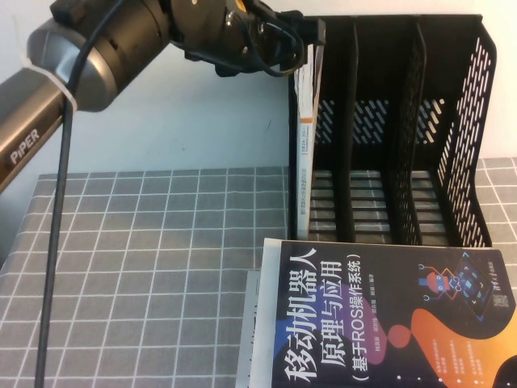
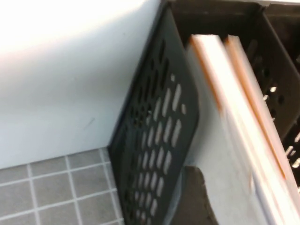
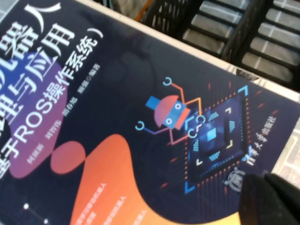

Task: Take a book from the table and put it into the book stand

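Grey checked cloth [image 1: 153,242] is covering the table under a plain pale wall, and the work is happening along the far side. Starting from the left, the left arm [image 1: 73,65] is reaching across from the near corner up to the top of the black book stand [image 1: 452,137], and the left gripper [image 1: 300,36] is sitting right over the leftmost slot, where a white book [image 1: 305,105] with an orange stripe is standing upright against the stand's left wall. In the left wrist view a dark finger [image 2: 197,197] is pressing against the book's pale cover [image 2: 225,154], but the gripper is partly open, not closed on the white book, and its other finger is hidden. I would judge the placing as nearly done: the book is already down inside the slot, and what is left is lifting the arm clear without dragging the book out. The middle and right slots are standing empty. Moving right and nearer, a dark blue robotics book [image 1: 388,323] is lying flat on the cloth, just in front of the stand, atop something grey. The right gripper [image 3: 274,199] is hovering close above that book's corner; its fingers are shut on nothing.
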You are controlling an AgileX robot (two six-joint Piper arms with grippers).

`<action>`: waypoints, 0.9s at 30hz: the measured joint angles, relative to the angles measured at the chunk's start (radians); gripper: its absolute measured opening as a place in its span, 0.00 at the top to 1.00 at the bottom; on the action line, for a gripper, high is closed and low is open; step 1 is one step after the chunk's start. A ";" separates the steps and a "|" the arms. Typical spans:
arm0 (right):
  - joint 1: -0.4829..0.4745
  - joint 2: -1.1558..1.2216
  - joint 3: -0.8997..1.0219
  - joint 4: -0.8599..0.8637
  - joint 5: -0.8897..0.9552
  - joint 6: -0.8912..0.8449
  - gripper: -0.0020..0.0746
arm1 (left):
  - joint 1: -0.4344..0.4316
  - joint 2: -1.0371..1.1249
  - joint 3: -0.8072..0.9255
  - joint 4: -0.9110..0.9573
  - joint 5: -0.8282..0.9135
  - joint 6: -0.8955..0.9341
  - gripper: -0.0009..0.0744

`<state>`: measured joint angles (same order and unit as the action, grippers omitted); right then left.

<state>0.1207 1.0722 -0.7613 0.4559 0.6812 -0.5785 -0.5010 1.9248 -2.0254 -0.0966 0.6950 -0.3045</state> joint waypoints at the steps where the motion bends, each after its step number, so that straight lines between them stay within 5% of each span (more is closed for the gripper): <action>1: 0.000 0.000 0.001 0.005 0.005 -0.010 0.98 | 0.000 -0.004 0.000 0.011 0.000 0.000 0.41; 10: 0.000 0.000 0.002 0.067 0.327 -0.162 0.98 | 0.000 -0.169 0.000 0.188 0.141 0.135 0.94; 19: 0.000 -0.161 0.009 -0.420 0.382 0.190 0.98 | 0.000 -0.497 0.173 0.353 0.192 0.178 0.99; 27: 0.000 -0.468 0.090 -0.536 0.055 0.284 0.98 | 0.004 -0.898 0.731 0.276 -0.074 0.178 0.99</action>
<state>0.1207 0.6041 -0.6710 -0.0802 0.7363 -0.2947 -0.4973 1.0264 -1.2943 0.1798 0.6205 -0.1261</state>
